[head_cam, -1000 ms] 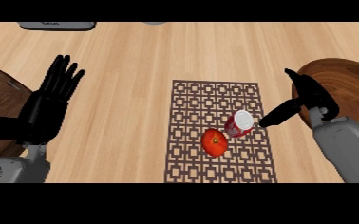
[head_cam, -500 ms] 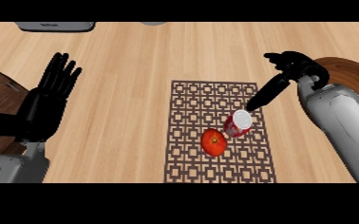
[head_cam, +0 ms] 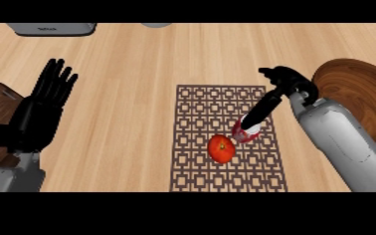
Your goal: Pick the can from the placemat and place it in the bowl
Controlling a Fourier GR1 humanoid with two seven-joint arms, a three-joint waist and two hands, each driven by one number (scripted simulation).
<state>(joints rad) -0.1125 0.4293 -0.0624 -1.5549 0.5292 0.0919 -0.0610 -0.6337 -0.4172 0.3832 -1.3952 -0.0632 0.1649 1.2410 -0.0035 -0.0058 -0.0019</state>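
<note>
**Can on the placemat, right hand reaching down to it**

Nearest to us, the two grey forearms come in from the lower edge, one at each side. Our left hand (head_cam: 40,112) rests at the left edge of the counter (head_cam: 140,69), its fingers straight and pointing up, holding nothing and well apart from everything else.

Just beyond the near edge of the patterned placemat (head_cam: 220,174) we see a red tomato (head_cam: 222,149) lying on the mat. Touching it, or just beside it at its upper right, stands the can (head_cam: 246,131), red with a white end, upright and still on the placemat near its right edge.

Our right hand (head_cam: 288,79) hangs above the mat's right edge. One finger (head_cam: 263,110) stretches straight down to the can and appears to touch its top, while the remaining fingers curl back toward the palm. We cannot see anything wrapped around the can; it is not gripped.

To the right of that hand, the brown wooden bowl (head_cam: 349,79) sits at the counter's right edge, partly hidden behind the right forearm.

Farthest away, at the counter's back edge, we see a grey appliance (head_cam: 51,28) at the left and a small grey object (head_cam: 156,24) nearer the middle, too cut off to name.
</note>
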